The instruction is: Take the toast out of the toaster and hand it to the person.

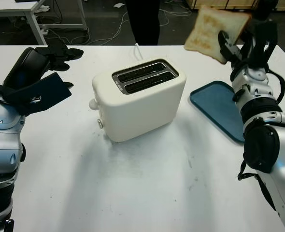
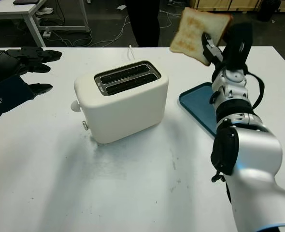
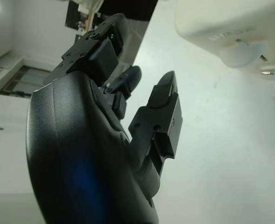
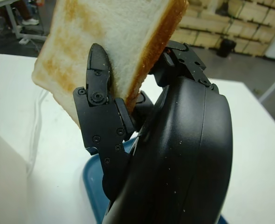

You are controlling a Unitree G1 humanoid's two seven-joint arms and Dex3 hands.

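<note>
Now the right hand [image 1: 239,50] grasps the toast [image 1: 212,31] in its fingers [image 4: 98,84], high above the desk's far right edge, leaning toward the person [image 1: 143,21] beyond; the left hand [image 1: 41,72] is open, near the left edge.

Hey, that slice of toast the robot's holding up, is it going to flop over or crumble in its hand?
Probably stiff enough: the toast stands out flat above the right hand, with no sag. It looks light, held by a few fingers pinching it. Its browned crust suggests it is brittle, so a harder squeeze might crack it.
</note>
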